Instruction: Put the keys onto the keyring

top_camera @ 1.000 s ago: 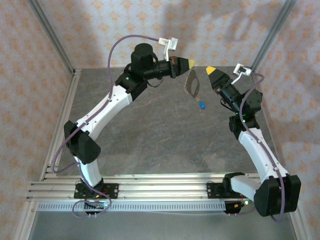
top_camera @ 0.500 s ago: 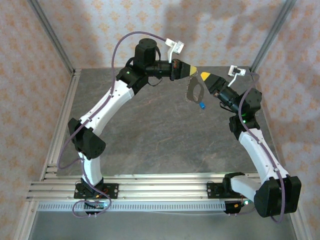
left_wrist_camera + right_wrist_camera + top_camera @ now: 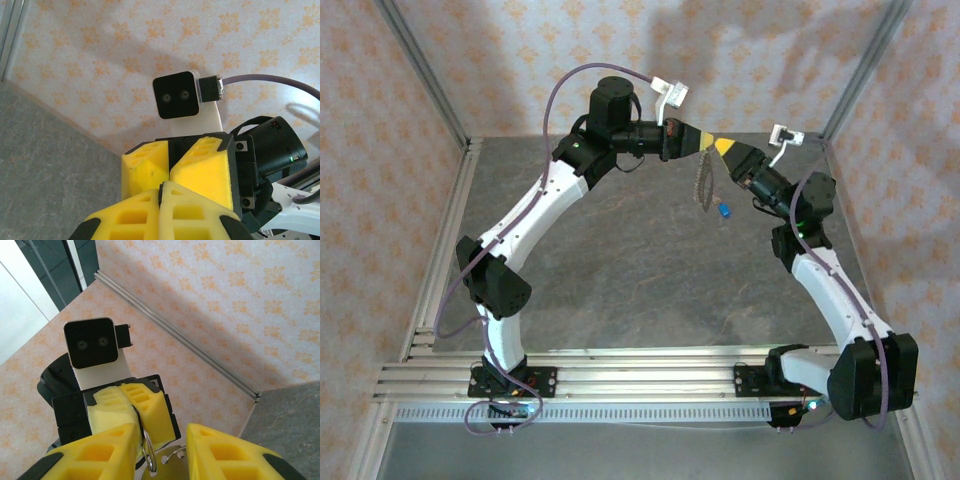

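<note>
While my left gripper [image 3: 706, 141] is pinching the top of the keyring [image 3: 703, 180] high over the far side of the table [image 3: 620, 260], my right gripper [image 3: 722, 148] is sitting tip to tip with it. I am reading this as setting up a second grip on the ring, ahead of any threading.

The ring is hanging down from my left fingertips as a thin loop. The blue key [image 3: 724, 211] is sitting just beside its lower end. I cannot tell whether the key is lying on the table or is already hooked on.

My left jaws are pressing together. In the left wrist view their yellow pads [image 3: 195, 210] are meeting along a closed seam, and the right wrist view is showing the ring's wire [image 3: 148, 452] coming out from between them.

My right jaws are standing well apart, straddling the left fingertips and the wire between them. They are not clamping anything, and I cannot tell whether either pad is touching the ring.

Next, I am expecting to close the right fingers on the wire just below the left pads. That is calling for fine alignment, since the wire is thin and the two sets of tips are crowding each other.
</note>
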Robot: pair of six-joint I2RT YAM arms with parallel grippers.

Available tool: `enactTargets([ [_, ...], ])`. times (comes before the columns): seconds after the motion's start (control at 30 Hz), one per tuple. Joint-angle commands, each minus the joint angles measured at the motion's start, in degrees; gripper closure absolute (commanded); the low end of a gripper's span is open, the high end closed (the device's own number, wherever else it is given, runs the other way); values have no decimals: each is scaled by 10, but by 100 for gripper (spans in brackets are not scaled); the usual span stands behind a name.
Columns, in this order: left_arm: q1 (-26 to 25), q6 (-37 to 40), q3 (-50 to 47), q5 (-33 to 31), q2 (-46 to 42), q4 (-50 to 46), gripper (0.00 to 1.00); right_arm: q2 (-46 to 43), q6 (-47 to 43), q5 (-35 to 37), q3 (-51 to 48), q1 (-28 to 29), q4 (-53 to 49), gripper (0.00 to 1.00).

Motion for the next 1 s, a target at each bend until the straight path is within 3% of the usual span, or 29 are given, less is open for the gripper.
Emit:
enactTargets([
  [0.0,1,-5,22,21,4,29,100,7,1,2,27,10,41,71],
  [0.1,0,-5,22,21,4,30,100,8,-1,4,31,17,42,74],
  [0.3,0,-7,22,17,4,33,100,18,-2,2,27,20,43,93],
  [0.53,0,-9,25,13,6,36,100,14,-9,2,10,20,37,87],
  [0.67,0,-12,27,12,8,38,100,13,-10,-2,3,20,38,100],
  [0.93,-1,-39,23,-13,7,52,100,-7,-10,17,-6,20,40,100],
  [0.97,-1,-48,14,-29,3,61,93,-10,-10,29,-9,20,40,100],
])
